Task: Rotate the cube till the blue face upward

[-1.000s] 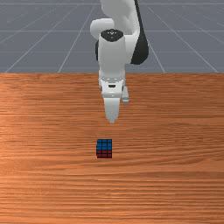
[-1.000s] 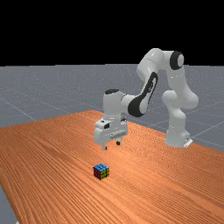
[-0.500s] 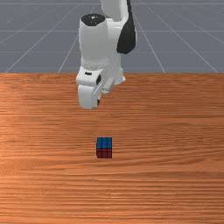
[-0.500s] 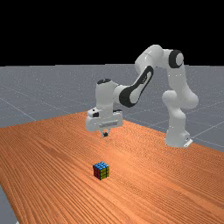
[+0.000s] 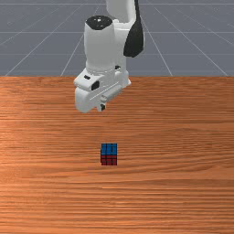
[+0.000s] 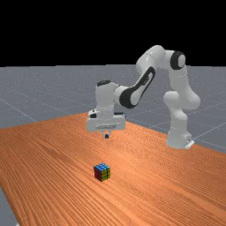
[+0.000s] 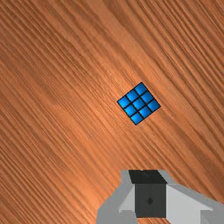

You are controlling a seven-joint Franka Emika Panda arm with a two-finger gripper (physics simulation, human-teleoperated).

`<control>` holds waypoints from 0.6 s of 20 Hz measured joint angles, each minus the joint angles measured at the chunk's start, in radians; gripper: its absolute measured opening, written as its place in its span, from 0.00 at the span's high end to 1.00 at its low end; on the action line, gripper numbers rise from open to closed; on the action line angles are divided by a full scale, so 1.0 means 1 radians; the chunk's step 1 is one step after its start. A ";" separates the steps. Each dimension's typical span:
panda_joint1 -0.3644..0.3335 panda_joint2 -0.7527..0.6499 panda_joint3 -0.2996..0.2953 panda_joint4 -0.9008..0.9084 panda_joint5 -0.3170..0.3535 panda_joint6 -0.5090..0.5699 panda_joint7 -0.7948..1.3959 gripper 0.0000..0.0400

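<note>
The cube [image 5: 109, 154] rests flat on the table with its blue face up; red faces the front view's camera. In the far view the cube [image 6: 102, 172] also shows a yellow side. Above the table and behind the cube in the front view, my gripper [image 5: 102, 108] hangs clear of it. The far view has the gripper [image 6: 106, 136] well above the cube, fingertips together. Seen from the wrist, the blue top of the cube [image 7: 139, 103] lies apart from the gripper [image 7: 149, 177], which is shut with nothing held.
Bare wood table [image 5: 183, 151] surrounds the cube on all sides. The arm's base [image 6: 178, 139] stands at the table's far edge, on the far view's right.
My hand has risen, moved toward the front view's left and turned; its fingers have come together. The cube's top appears in the same place as a second ago, blue still up.
</note>
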 joint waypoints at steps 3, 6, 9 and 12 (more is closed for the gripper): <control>0.014 0.010 -0.016 0.017 0.007 -0.022 0.112 1.00; 0.027 0.021 -0.031 0.033 0.015 -0.042 0.223 1.00; 0.039 0.033 -0.046 0.050 0.026 -0.062 0.333 1.00; 0.051 0.044 -0.061 0.066 0.038 -0.082 0.442 1.00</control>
